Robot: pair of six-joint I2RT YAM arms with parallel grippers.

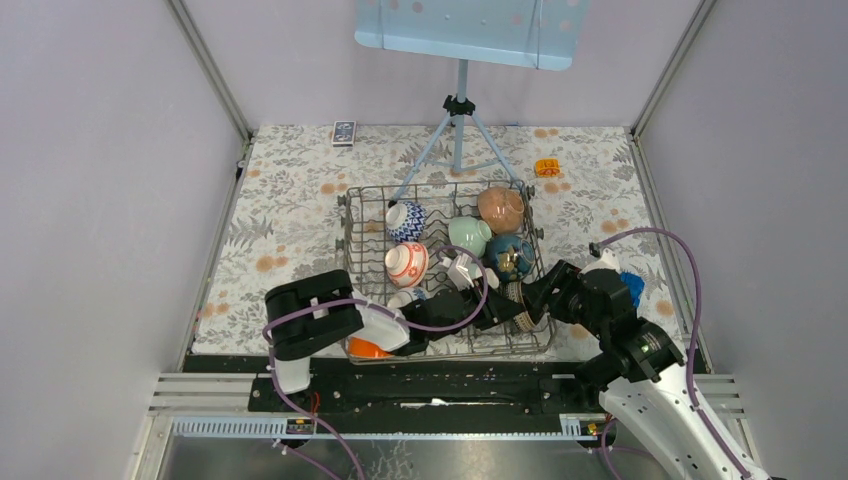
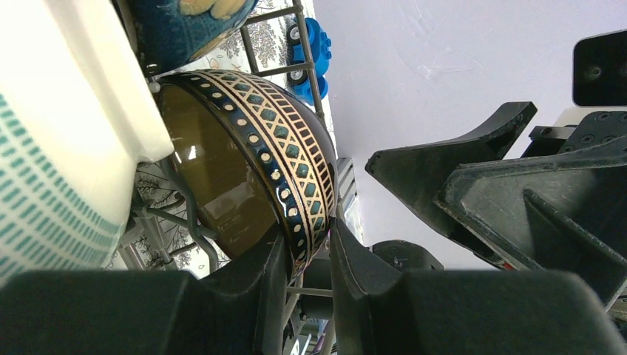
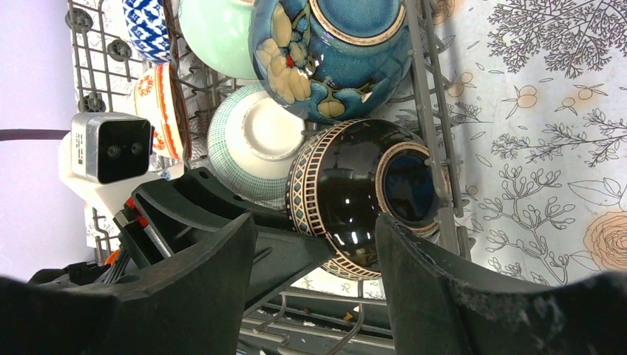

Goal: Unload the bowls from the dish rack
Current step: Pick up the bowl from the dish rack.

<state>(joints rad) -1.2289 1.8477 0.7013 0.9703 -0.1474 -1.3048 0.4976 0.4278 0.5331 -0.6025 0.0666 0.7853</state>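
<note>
I see the left gripper (image 2: 310, 240) pinching the rim of the dark brown bowl (image 2: 244, 170): one finger is on the tan inside, the other on the patterned outside. This bowl lies on its side in the near right corner of the dish rack (image 1: 347, 245), with its foot turned to the right wall of wire. The right gripper (image 3: 316, 229) has its jaws spread wide, both fingers short of the same bowl, and neither finger touches it. Beyond both jaws, deeper in the rack, are the dark blue flowered bowl (image 3: 333, 52), the pale green bowl (image 3: 214, 29), the blue-and-white bowl (image 3: 148, 22), the red-and-white bowl (image 3: 159, 100) and a tan-orange bowl (image 1: 500, 208) at the far right corner. A white bowl with teal dashes (image 3: 251, 148) leans just beside the pinched bowl, on the inner side of the left jaws. An orange bowl (image 1: 368, 348) shows under the left arm; whether it is inside the rack I cannot tell. The two grippers stand very near each other, and the tines and the right wall crowd the bowl between them. Outside that wall, past the right jaws, lies a blue plastic toy (image 1: 632, 288). Behind the rack stands a tripod stand (image 1: 458, 130). The widest stretch of flowered cloth (image 1: 290, 220) shows to the left of the rack.
</note>
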